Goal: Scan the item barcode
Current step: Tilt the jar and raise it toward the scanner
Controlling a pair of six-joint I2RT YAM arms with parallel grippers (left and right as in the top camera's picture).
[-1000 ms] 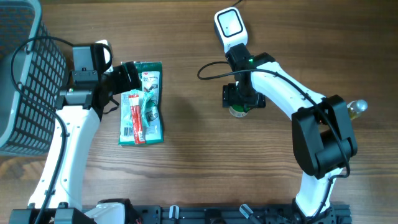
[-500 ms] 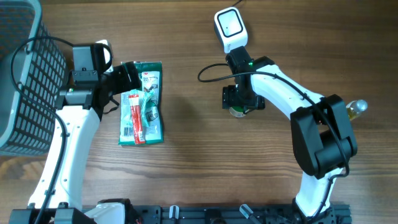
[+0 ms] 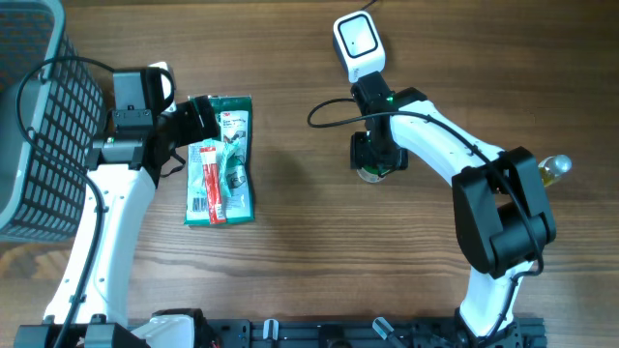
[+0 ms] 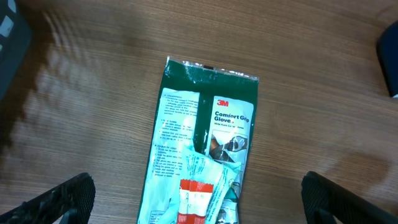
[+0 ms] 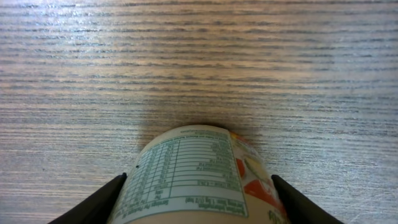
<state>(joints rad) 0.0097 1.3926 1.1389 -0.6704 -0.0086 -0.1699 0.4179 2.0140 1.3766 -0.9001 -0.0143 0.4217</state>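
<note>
The small bottle sits on the wooden desk right of centre, just near of the white handheld scanner, which lies at the far edge. The right gripper is down over the bottle. In the right wrist view its two black fingers lie against the bottle's left and right sides, closed to about a middling width with the bottle filling the space between them. The bottle's label faces the camera: a printed nutrition table on white, with red and orange artwork on its right side. From overhead only a little of the bottle's green and white shows below the gripper. A black cable runs along the right arm and loops back to its gripper.

The left gripper hangs over the far end of a green 3M glove packet on the left half of the desk. Its fingers are spread wide, one at each lower corner of the left wrist view, and hold nothing. A red-and-white pack lies on top of the glove packet towards its near end. A dark wire basket stands at the left edge. At the right edge a small clear thing shows past the right arm's elbow; what it is I cannot tell.
</note>
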